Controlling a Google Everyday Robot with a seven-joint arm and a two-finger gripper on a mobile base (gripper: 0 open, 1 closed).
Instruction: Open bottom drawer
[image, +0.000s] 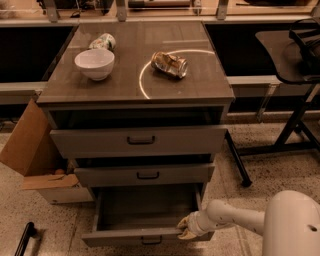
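The bottom drawer (145, 235) is the lowest of three grey-brown drawers in the cabinet. It stands pulled far out, and its bare inside shows. Its small dark pull handle (151, 241) sits at the lower edge of the view. My gripper (184, 228) is at the drawer front's right end, at its top edge, on the end of my white arm (240, 220), which reaches in from the lower right. The middle drawer (145, 175) and the top drawer (140, 141) each stand a little way out.
On the cabinet top (135, 90) are a white bowl (94, 64), a crushed can (170, 64) and a tipped can (102, 41). An open cardboard box (35, 160) stands on the floor at the left. A dark table leg (295, 125) stands at the right.
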